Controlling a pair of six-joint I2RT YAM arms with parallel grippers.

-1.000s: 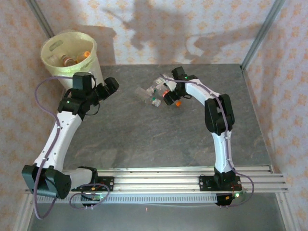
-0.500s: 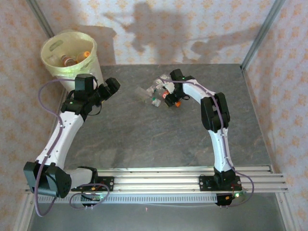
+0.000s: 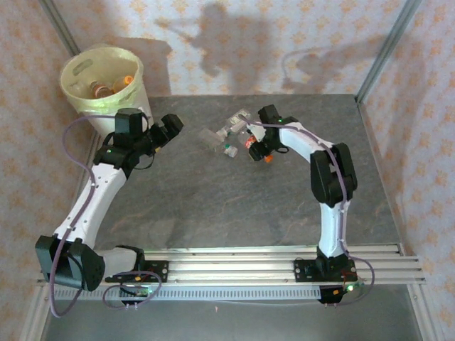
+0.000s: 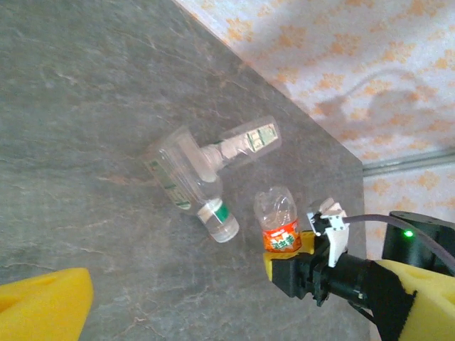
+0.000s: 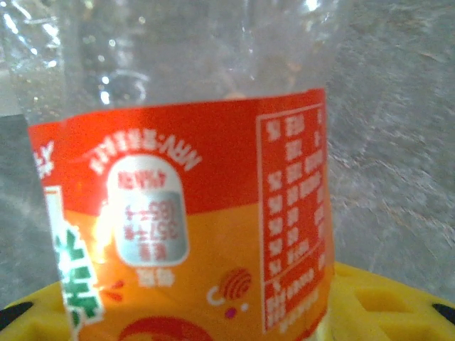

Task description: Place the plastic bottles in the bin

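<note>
Firmly closed: right gripper (image 4: pixel 284 259) clamped across the orange label of one bottle (image 4: pixel 279 220), well to the right of the bin (image 3: pixel 132 99). Gripped crosswise, long axis seemingly slanting toward the bin's side, clear base leading, orange cap trailing away from it. Cannot tell whether lifted off the table (image 3: pixel 213 206). Just bin-ward of that, two more bottles (image 4: pixel 195 174) lying flat, touching. Between those and the bin, left gripper (image 3: pixel 170 126) spread wide, holding nothing. Next, probably, a handover to the left gripper.
</note>
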